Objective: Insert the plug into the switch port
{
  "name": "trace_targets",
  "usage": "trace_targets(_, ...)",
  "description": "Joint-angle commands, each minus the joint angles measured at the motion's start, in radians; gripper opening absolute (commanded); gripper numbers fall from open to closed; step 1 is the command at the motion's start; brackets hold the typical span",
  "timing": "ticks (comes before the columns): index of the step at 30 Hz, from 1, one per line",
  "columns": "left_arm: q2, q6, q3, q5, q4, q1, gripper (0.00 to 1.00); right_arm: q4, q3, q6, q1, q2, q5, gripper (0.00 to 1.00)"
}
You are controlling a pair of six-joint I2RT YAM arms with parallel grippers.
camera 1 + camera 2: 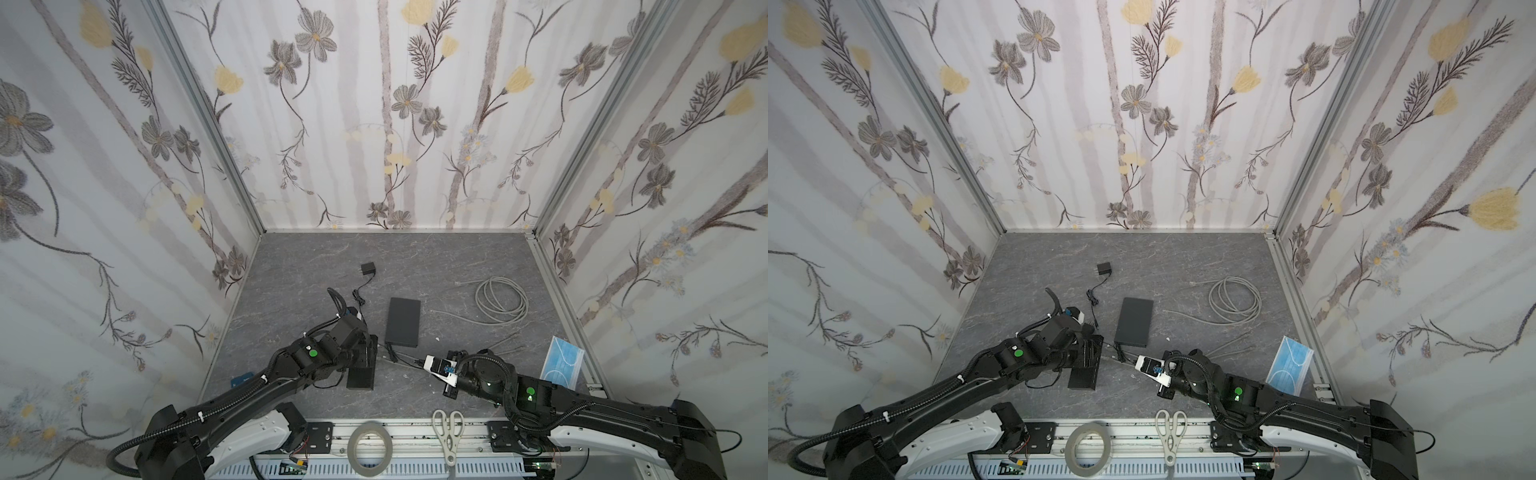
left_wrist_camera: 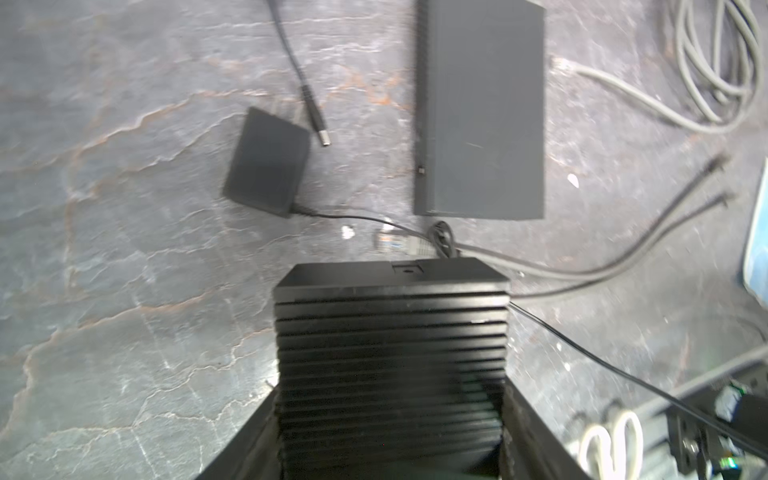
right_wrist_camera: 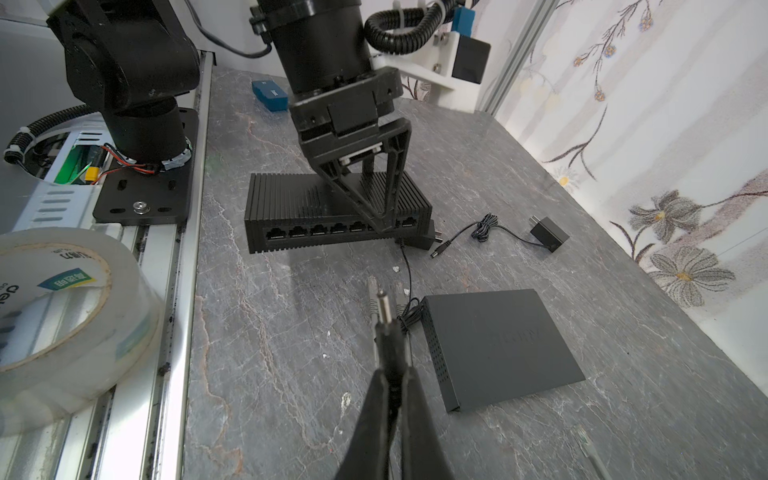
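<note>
Plug point(image 3: 386, 328) in the right gripper point(image 3: 395, 374)

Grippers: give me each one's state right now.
Left gripper: closed on the switch.
Right gripper: closed on the plug.

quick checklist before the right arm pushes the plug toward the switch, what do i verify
1. Plug gripped: right gripper is shut on the barrel plug, with the tip sticking out. ok
2. Switch held: left gripper clamps the ribbed switch, which looks lifted off the table. ok
3. Power socket located: only network ports show on the facing side, and one finger covers part of it. cannot tell
4. Plug and switch apart: there is a clear gap and nothing is inserted yet. ok
5. Cable slack: the thin black cable lies loose on the table. ok
</note>
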Motion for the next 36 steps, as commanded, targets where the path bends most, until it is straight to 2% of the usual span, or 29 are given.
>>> trace_targets(1, 0.066, 0.164, 0.081, 0.092, -0.099, -0.009, 0.13, 0.037, -0.01, 0.021, -0.001, -0.002, 0.017, 0.0)
trace_targets(5, 0.124, 0.303, 0.197, 0.05, -0.22, -0.048, 0.15, 0.052, -0.023, 0.028, 0.0, -0.002, 0.022, 0.0)
trace_targets(9, 0.115, 0.493, 0.258, 0.076, -0.252, -0.069, 0.18, 0.059, -0.025, 0.032, -0.001, -0.003, 0.025, 0.0)
trace_targets(15, 0.061, 0.848, 0.288, 0.197, -0.249, -0.074, 0.19, 0.062, -0.022, 0.03, 0.0, -0.001, 0.025, 0.0)
trace_targets(18, 0.022, 1.066, 0.271, 0.249, -0.266, -0.074, 0.17, 0.06, -0.031, 0.033, 0.0, -0.009, 0.028, 0.0)
trace_targets(22, -0.002, 1.32, 0.198, 0.198, -0.286, -0.079, 0.17, 0.078, -0.052, 0.042, -0.001, -0.023, 0.032, 0.0)
trace_targets(26, 0.051, 1.502, 0.161, 0.143, -0.367, -0.085, 0.21, 0.083, -0.058, 0.045, 0.0, -0.024, 0.03, 0.0)
trace_targets(30, 0.133, 1.595, 0.141, 0.099, -0.411, -0.083, 0.2, 0.086, -0.061, 0.045, -0.001, -0.02, 0.028, 0.0)
trace_targets(36, 0.144, 1.635, 0.051, 0.048, -0.292, -0.065, 0.2, 0.106, -0.073, 0.047, 0.0, -0.018, 0.021, 0.0)
